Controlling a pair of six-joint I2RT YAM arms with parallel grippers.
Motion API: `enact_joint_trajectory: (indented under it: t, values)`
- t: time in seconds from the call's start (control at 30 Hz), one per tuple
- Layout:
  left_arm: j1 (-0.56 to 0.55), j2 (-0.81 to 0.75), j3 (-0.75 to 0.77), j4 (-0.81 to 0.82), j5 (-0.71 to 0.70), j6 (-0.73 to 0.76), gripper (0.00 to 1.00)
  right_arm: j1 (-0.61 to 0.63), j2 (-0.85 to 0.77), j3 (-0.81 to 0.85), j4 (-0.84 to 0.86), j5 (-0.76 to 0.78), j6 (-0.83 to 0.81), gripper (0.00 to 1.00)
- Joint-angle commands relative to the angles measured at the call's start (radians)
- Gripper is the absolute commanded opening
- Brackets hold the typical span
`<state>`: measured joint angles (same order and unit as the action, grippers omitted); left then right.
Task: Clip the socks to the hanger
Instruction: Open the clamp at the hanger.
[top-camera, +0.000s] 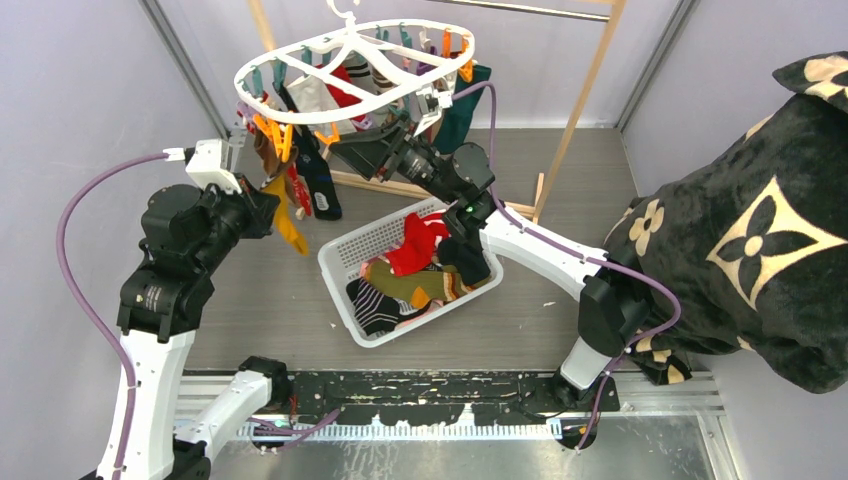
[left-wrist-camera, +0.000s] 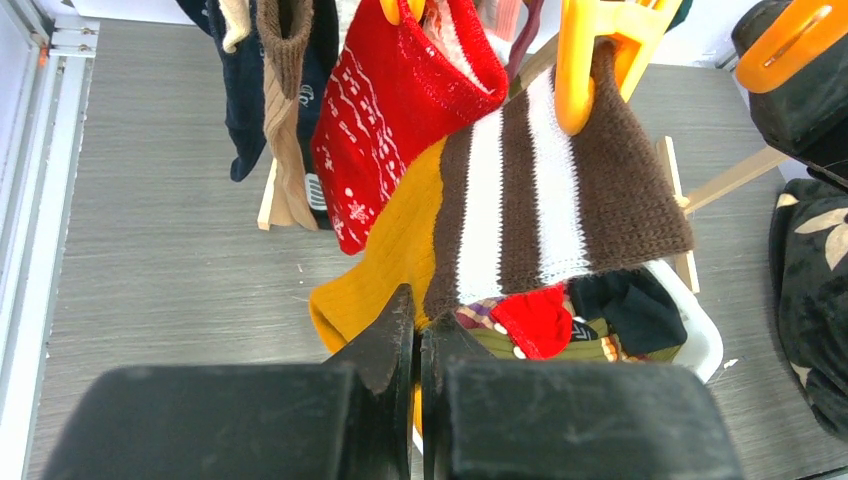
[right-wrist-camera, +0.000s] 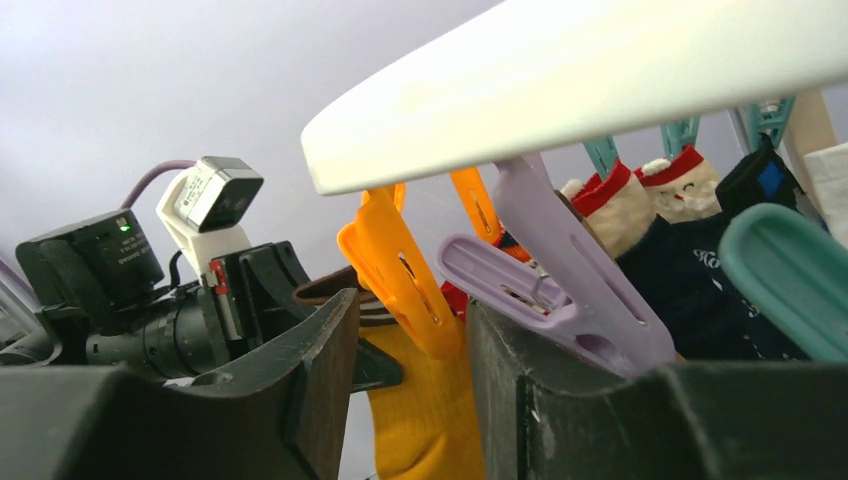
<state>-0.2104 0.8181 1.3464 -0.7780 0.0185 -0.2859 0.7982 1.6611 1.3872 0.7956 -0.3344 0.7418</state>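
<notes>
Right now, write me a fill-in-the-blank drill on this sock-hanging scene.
The left end effector is ____. Loose socks not yet clipped lie in the white mesh ____. The oval ring of the hanger is coloured ____.
Missing words: shut; basket; white.

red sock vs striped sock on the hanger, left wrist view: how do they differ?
The red sock is red with a white pattern; the striped sock has a brown-and-white cuff and mustard foot. The striped sock hangs lower than the red sock. Both hang from orange pegs.
</notes>
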Motion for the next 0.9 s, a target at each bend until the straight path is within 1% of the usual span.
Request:
enact_joint_trajectory:
  t: [0.0,0.1,0.3,0.33,0.37,0.43,0.47,0.57,0.63,0.87]
  values:
    - [-0.003,-0.009,0.042,0.028,-0.011,-0.005,0.0,-0.003,-0.034,0.006,0.099,-0.014,0.028,0.48]
    - [-0.003,-0.01,0.04,0.028,-0.011,-0.007,0.0,-0.002,-0.024,0.02,0.096,-0.02,0.039,0.46]
    - [-0.003,-0.012,0.044,0.026,-0.011,-0.004,0.0,-0.003,-0.005,0.037,0.098,-0.024,0.068,0.36]
    - [-0.003,-0.013,0.044,0.026,-0.011,-0.004,0.0,-0.003,-0.002,0.036,0.105,-0.026,0.076,0.36]
    - [-0.004,-0.012,0.045,0.027,-0.011,-0.004,0.0,-0.002,0.004,0.035,0.116,-0.028,0.083,0.38]
    - [-0.003,-0.013,0.045,0.025,-0.011,-0.006,0.0,-0.001,0.012,0.032,0.134,-0.028,0.093,0.53]
    - [-0.003,-0.011,0.046,0.025,-0.011,-0.008,0.0,-0.002,0.016,0.033,0.129,-0.023,0.088,0.56]
    - [-0.003,-0.012,0.052,0.022,-0.011,-0.011,0.0,-0.002,0.018,0.032,0.113,-0.005,0.064,0.56]
    - [-0.003,-0.015,0.055,0.021,-0.011,-0.01,0.0,-0.002,0.022,0.04,0.113,-0.007,0.058,0.54]
    - [-0.003,-0.014,0.062,0.017,-0.011,-0.008,0.0,-0.002,0.003,0.025,0.132,0.005,0.058,0.31]
